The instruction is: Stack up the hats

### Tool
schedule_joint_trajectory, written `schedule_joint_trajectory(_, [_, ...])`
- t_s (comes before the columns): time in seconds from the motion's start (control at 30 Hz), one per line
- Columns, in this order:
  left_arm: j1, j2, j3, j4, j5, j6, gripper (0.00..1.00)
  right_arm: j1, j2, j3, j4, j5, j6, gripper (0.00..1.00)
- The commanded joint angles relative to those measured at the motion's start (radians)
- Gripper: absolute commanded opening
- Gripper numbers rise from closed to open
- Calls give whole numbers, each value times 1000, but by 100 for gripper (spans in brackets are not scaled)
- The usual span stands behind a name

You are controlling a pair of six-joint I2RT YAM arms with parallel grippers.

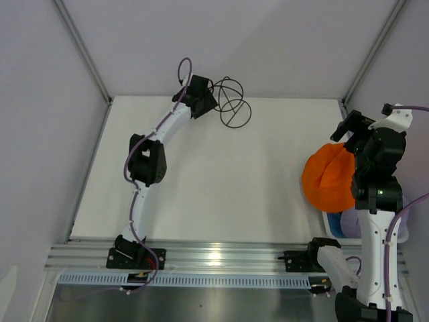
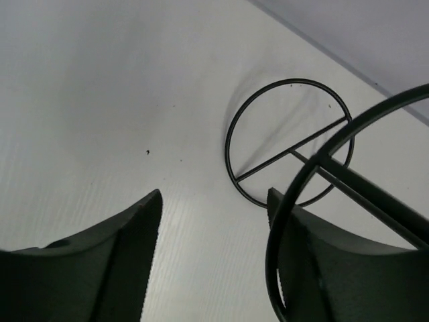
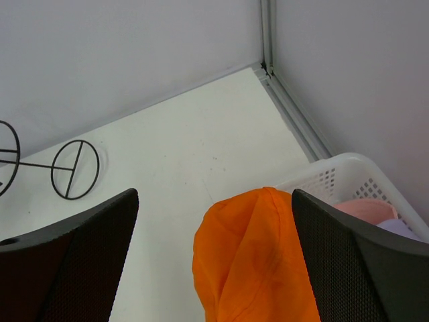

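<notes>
The orange hat (image 1: 327,180) lies crumpled at the right of the table, its edge against the white basket (image 1: 333,233). My right gripper (image 1: 348,127) hangs over it, open. In the right wrist view the orange hat (image 3: 261,268) sits below the wide gap of the right gripper (image 3: 214,194), closer to the right finger. A pink hat (image 3: 365,211) and a pale purple hat (image 3: 402,229) lie inside the basket (image 3: 335,171). My left gripper (image 1: 204,100) is at the far back by the black wire stand (image 1: 233,107), open. No hat is in the left gripper (image 2: 214,194).
The wire stand (image 2: 293,149) lies on its side; one of its rings crosses in front of my left gripper's right finger (image 2: 315,268). The stand (image 3: 75,169) also shows at the left of the right wrist view. Grey walls close in the back and sides.
</notes>
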Motion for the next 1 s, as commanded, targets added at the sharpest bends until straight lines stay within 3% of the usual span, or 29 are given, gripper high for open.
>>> schedule_joint_trajectory(0.0, [13,-77,74,-107,25,59,64,3,-6,-15,52,-8,8,99])
schedule_joint_trajectory(0.03, [13,-75,92,-108,38,63,63,3,-6,-16,51,-8,9,100])
schedule_joint_trajectory(0.13, [7,-80,134,-102,107,76,45,3,-8,-21,49,-1,9,100])
schedule_joint_trajectory(0.17, [6,-83,146,-101,127,79,28,3,-9,-23,51,1,12,99])
schedule_joint_trajectory(0.27, [-5,-112,145,-91,135,84,1,3,-9,-24,55,1,12,100])
schedule_joint_trajectory(0.47, [-14,-175,113,-134,146,125,1,3,-8,-35,54,-7,23,100])
schedule_joint_trajectory(0.6, [-22,-250,10,-160,169,135,1,3,-8,-50,61,-10,32,100])
schedule_joint_trajectory(0.87, [-43,-503,-560,19,224,69,1,2,40,-35,-41,53,28,100])
schedule_joint_trajectory(0.97, [-62,-589,-682,50,244,61,1,-1,43,-21,-95,73,34,100])
